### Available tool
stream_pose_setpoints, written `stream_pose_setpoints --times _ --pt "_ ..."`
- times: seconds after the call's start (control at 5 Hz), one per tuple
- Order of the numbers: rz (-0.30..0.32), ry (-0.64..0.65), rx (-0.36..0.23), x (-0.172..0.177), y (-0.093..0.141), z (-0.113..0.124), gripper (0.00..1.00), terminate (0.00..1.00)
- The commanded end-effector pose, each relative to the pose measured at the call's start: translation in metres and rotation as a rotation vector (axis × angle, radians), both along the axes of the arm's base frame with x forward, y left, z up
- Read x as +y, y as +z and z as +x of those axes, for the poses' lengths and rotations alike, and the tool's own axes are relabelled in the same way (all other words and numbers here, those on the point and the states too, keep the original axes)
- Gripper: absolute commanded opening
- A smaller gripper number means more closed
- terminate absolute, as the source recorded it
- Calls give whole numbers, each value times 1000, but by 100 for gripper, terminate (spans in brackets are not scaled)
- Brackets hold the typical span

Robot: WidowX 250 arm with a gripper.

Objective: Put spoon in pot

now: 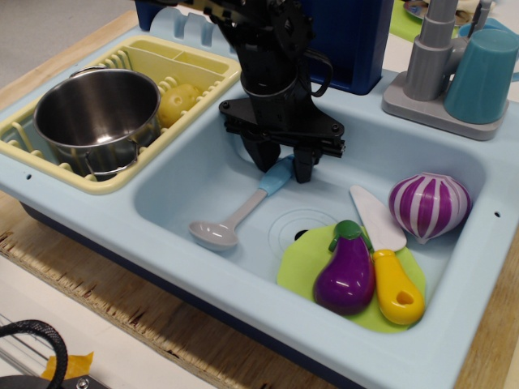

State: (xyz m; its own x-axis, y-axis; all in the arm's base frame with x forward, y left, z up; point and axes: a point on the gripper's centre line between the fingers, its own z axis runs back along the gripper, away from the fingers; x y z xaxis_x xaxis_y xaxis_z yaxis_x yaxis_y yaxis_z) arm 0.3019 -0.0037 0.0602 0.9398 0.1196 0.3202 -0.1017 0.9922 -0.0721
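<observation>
The spoon [220, 230] lies in the sink [195, 174], with its grey bowl at the front left and its light blue handle [277, 175] pointing back right. My black gripper [283, 167] is low in the sink, its fingers closed in on either side of the handle's end and pressing on it. The spoon still rests on the sink floor. The shiny steel pot [96, 113] stands empty in the yellow dish rack [193, 66] at the left.
A green plate [304, 258] at the front right of the sink holds a purple eggplant [346, 271] and a yellow-handled knife [388, 259]. A purple onion [430, 204] lies beside it. A yellow potato [177, 101] is in the rack. A grey faucet [430, 57] and a teal cup [482, 74] stand at the back right.
</observation>
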Motion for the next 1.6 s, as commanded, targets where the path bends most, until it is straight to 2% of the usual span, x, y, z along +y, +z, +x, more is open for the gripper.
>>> stream_pose_setpoints --times 0.0,0.2,0.6,0.8,1.2,1.4 --pt "21 20 54 -7 4 -11 0 0" --pt "59 21 73 -13 27 -15 0 0" --pt "174 -17 -8 -6 71 0 0 0" --pt "237 11 -43 7 100 -1 0 0" --pt "301 50 -103 45 131 -8 0 0" --pt "314 71 -136 72 141 -9 0 0"
